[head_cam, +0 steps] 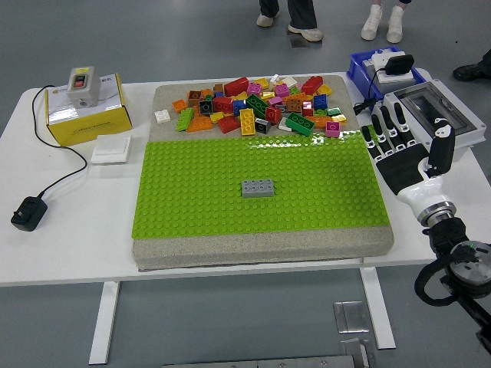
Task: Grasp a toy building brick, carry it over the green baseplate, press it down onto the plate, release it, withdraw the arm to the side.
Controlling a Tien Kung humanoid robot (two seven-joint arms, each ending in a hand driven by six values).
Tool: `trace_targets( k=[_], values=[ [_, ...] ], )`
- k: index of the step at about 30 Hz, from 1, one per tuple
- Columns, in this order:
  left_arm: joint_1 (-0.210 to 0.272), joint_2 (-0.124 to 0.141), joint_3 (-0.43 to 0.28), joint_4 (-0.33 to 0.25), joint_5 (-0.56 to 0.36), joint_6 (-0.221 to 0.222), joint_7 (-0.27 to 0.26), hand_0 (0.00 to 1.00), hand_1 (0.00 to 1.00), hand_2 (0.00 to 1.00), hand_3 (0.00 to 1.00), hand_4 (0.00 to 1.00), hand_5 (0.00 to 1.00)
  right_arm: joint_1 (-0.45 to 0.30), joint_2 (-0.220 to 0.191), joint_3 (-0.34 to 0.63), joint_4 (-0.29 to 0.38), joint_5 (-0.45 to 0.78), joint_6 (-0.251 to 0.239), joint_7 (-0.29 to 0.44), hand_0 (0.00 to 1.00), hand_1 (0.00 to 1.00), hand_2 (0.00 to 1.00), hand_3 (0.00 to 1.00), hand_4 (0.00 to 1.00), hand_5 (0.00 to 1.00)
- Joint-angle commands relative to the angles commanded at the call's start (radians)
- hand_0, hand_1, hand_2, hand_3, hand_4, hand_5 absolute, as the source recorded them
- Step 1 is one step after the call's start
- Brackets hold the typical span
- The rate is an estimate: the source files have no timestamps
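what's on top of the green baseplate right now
One grey brick sits near the middle of the green baseplate. The other studs look bare. The loose brick pile lies behind it.

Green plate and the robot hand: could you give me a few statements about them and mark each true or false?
1. A grey brick sits on the green baseplate. True.
2. The right hand is gripping a brick. False: its fingers are spread and hold nothing.
3. The pile of coloured bricks lies beyond the plate's far edge. True.
4. The right hand hovers over the middle of the plate. False: it is off to the plate's right side.
5. The yellow box stands on the plate. False: it stands on the table, left of the plate.
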State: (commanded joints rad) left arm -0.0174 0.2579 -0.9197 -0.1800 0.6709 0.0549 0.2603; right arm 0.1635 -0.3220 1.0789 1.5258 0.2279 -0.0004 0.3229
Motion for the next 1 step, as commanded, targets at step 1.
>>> trace_targets(
  k=[1],
  values=[
    [0.000, 0.000, 0.000, 0.000, 0.000, 0.000, 0.000, 0.749, 0.650, 0.629, 0.707, 0.386, 0.471, 0.000, 0.000, 0.001, 0.000, -0.001, 0.000, 0.000, 0.552, 0.614, 0.703, 0.677, 0.636, 0.899]
  ],
)
